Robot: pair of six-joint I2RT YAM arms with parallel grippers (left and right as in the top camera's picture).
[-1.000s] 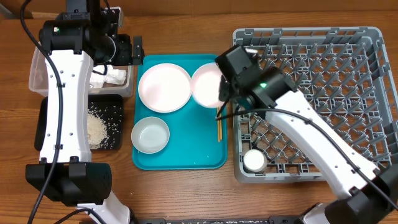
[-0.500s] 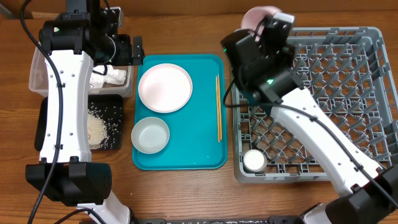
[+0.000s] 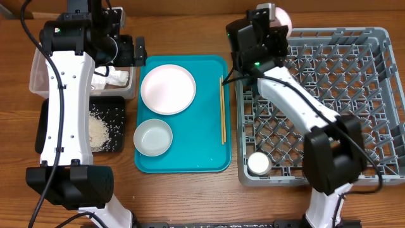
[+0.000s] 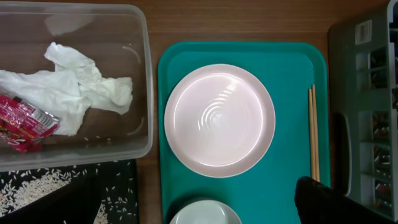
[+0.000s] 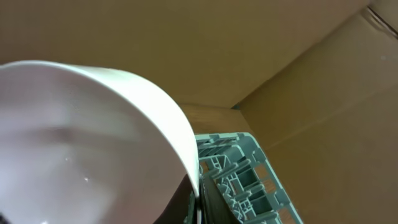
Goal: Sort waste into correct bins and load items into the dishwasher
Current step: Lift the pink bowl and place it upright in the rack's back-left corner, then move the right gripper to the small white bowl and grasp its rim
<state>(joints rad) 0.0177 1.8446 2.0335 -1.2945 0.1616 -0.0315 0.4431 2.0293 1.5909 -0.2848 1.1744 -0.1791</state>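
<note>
**Desk:** What is the right gripper doing?

**Me:** I see it closed on the edge of a white bowl. The bowl is tipped on its side, in the air by the far corner of the rack, on the side nearest the teal tray. The bowl fills the lower left of my wrist view.

**Desk:** And the left?

**Me:** The left gripper hangs over the join of tub and teal tray, fingers spread wide and holding nothing.

**Desk:** Where is the rest?

**Me:** The napkin and wrapper lie in the tub. The rice lies in the black tray. The plate, a second bowl and the chopsticks lie on the teal tray, the chopsticks along the edge beside the rack. The cup stands in the rack's near corner.
</note>
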